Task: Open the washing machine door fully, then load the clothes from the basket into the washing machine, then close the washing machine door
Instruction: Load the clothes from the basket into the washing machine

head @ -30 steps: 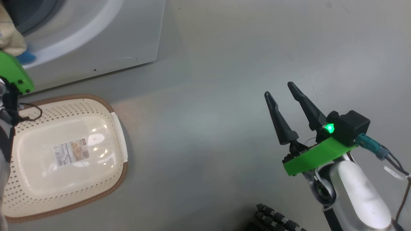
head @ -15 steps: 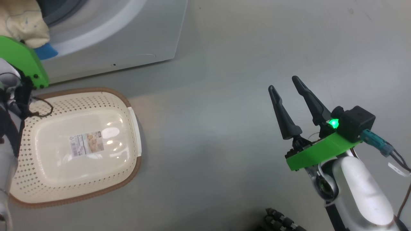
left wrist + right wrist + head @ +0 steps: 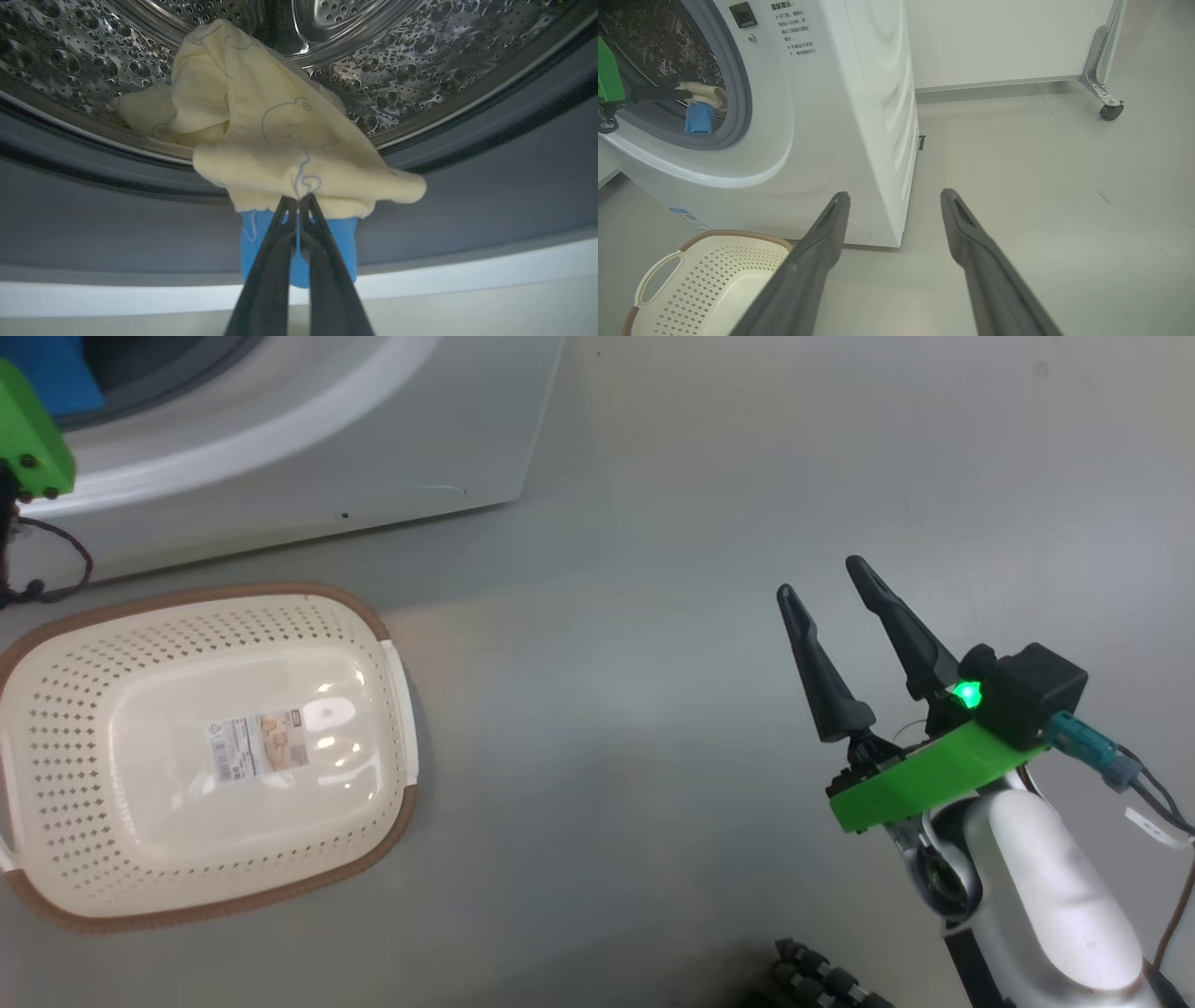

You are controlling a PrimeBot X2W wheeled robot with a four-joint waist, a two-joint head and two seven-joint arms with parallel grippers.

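My left gripper (image 3: 298, 199) is shut on the clothes (image 3: 261, 140), a pale yellow garment with blue bear outlines. It holds them at the mouth of the washing machine (image 3: 822, 116); the yellow part lies over the steel drum's lip, and a blue cuff (image 3: 343, 247) hangs over the grey gasket. The right wrist view shows the same grip from the side, the clothes (image 3: 707, 95) inside the round opening. The basket (image 3: 56, 728) stands empty on the floor before the machine. My right gripper (image 3: 826, 583) hovers open over bare floor, well right of the basket. The washing machine door is out of view.
The machine's white front and right corner (image 3: 448, 439) stand just behind the basket. A white panel on a castor (image 3: 1109, 111) stands far back on the right. A black roller wheel of my base shows at the bottom edge near my right arm.
The head camera has shifted. My left arm has carried the clothes up and forward into the machine's opening, mostly out of the head view. The right gripper has stayed put.
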